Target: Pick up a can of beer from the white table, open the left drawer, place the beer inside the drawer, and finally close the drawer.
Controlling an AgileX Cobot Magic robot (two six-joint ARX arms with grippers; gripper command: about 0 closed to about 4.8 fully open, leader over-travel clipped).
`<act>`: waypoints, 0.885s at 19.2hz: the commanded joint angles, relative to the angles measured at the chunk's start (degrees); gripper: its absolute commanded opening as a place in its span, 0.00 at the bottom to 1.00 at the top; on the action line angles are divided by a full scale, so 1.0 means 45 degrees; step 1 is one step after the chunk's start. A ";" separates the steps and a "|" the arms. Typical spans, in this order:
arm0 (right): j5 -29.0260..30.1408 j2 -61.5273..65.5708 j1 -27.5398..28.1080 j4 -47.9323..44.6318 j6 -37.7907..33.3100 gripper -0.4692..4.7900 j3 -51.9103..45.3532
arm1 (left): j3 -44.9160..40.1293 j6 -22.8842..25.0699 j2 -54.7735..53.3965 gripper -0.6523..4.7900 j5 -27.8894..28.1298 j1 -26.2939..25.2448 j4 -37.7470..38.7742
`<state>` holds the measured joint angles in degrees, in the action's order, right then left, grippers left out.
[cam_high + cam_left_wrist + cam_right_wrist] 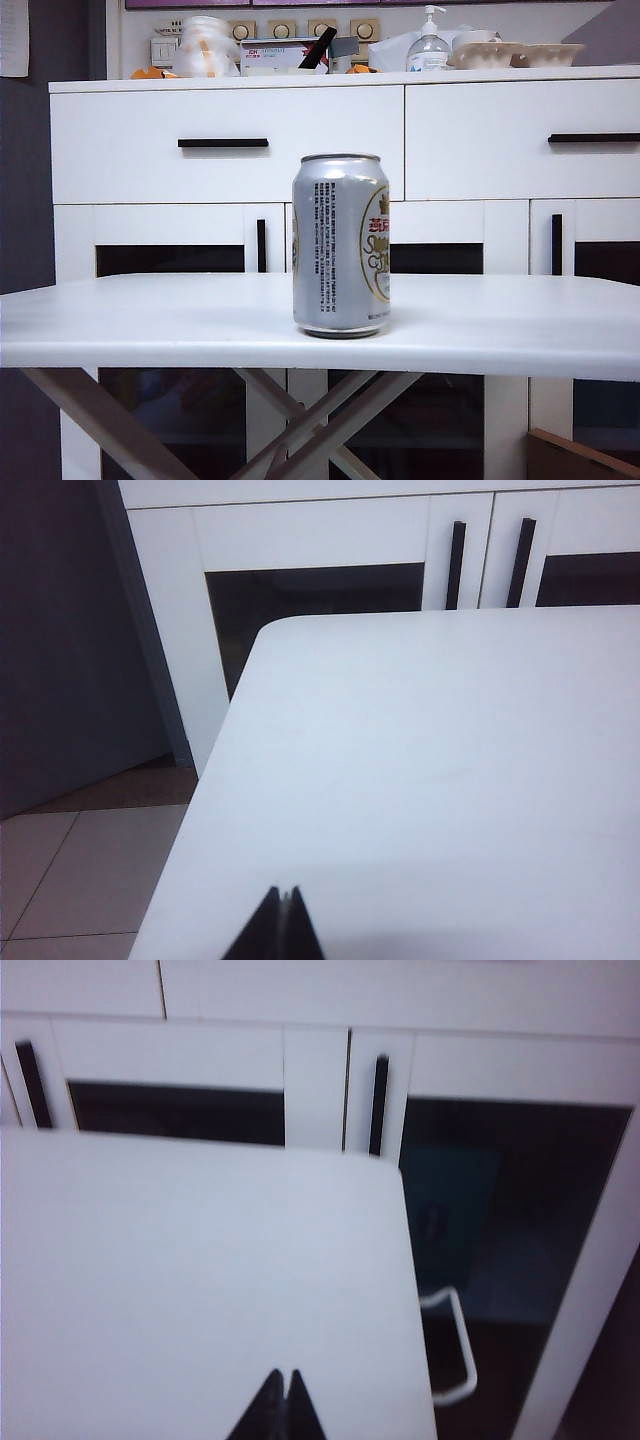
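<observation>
Spanning the lower frame, the white table (150,320) has bare top both sides of the can of beer (341,245), upright at centre. Behind, cabinet w/ left drawer (120,145) closed, upper left. Left gripper (283,893) and right gripper (283,1375) clenched, empty, over table's near corners.

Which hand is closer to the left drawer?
Left, probably. The left hand is over the white table's left side, on the left drawer's side; the right hand is over the table's right side.
</observation>
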<state>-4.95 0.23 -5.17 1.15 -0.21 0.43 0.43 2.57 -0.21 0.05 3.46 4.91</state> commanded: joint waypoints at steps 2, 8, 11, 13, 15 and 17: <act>-0.0015 -0.0015 -0.0019 -0.0355 -0.0131 0.08 -0.0019 | 0.0029 -0.0010 -0.0005 0.11 -0.0044 -0.0015 -0.0277; -0.0019 -0.0015 -0.0019 -0.0442 -0.1175 0.08 0.0194 | 0.0092 -0.0758 -0.0005 0.11 -0.0005 -0.0015 -0.0457; -0.0126 -0.0005 -0.0019 -0.0243 -0.1632 0.08 0.1287 | 0.0661 -0.0772 -0.0005 0.11 0.0083 -0.0010 -0.0442; -0.0214 0.0126 -0.0015 0.0219 -0.1632 0.08 0.2322 | 0.1302 -0.0816 -0.0015 0.11 0.0136 -0.0015 -0.0335; -0.0204 0.0568 -0.0019 0.1360 -0.1627 0.08 0.3589 | 0.2147 -0.1078 -0.0248 0.11 0.0782 -0.0010 0.0019; -0.0073 0.1520 -0.0019 0.1676 -0.1622 0.08 0.5173 | 0.3589 -0.1064 -0.1579 0.11 0.1166 -0.0015 0.0121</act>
<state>-5.63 5.54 -5.17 8.93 -7.29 21.47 14.44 -2.04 -5.08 4.78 3.46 5.39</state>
